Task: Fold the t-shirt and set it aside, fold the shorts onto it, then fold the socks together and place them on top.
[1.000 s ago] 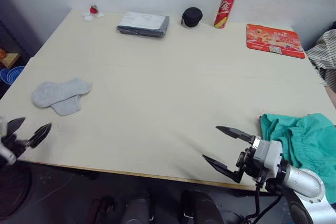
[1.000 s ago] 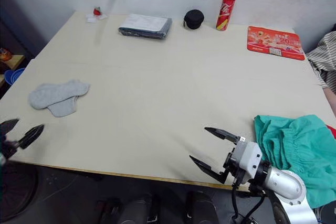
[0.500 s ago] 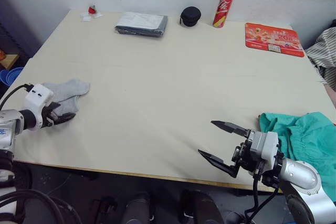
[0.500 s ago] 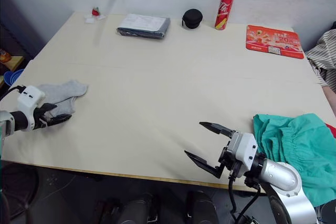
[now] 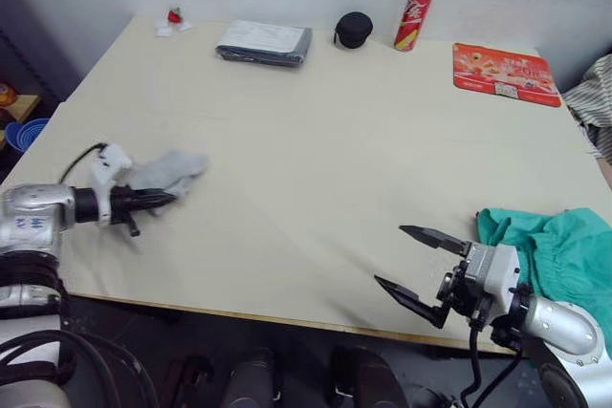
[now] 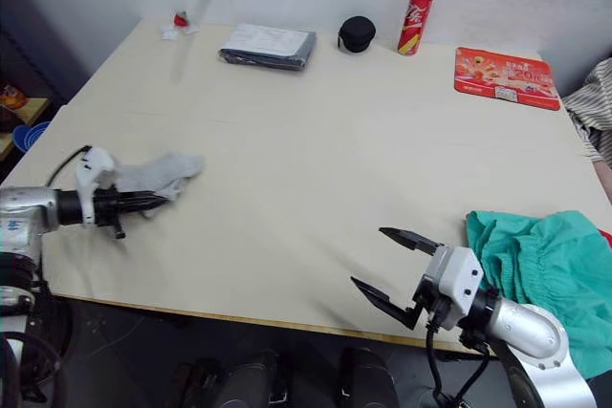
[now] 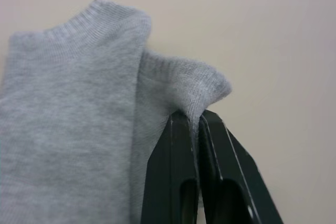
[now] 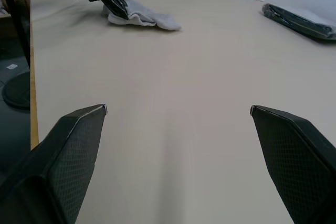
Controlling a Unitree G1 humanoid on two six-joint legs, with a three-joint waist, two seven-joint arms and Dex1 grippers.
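Here is your stock, by material and finish.

- Socks point(image 7: 68, 129): soft light-grey knit cloth, fuzzy, with ribbed cuffs.
- Shorts point(image 5: 559, 255): teal-green matt cloth, gathered and crumpled.
- Table point(image 5: 316, 140): pale, smooth, matt top that looks like light wood or laminate.
- Left gripper point(image 7: 197, 124): smooth black plastic-looking fingers with a slight sheen, pinching sock fabric.
- Right gripper point(image 5: 418, 265): black fingers, their inner pads point(image 8: 73, 145) cross-hatched and matt.
- Can point(image 5: 413, 15): glossy red metal.
- Flat package point(image 5: 264, 43): shiny dark grey plastic with a pale sheet on top.
- Mat point(image 5: 507, 74): flat, red, printed, faintly shiny.
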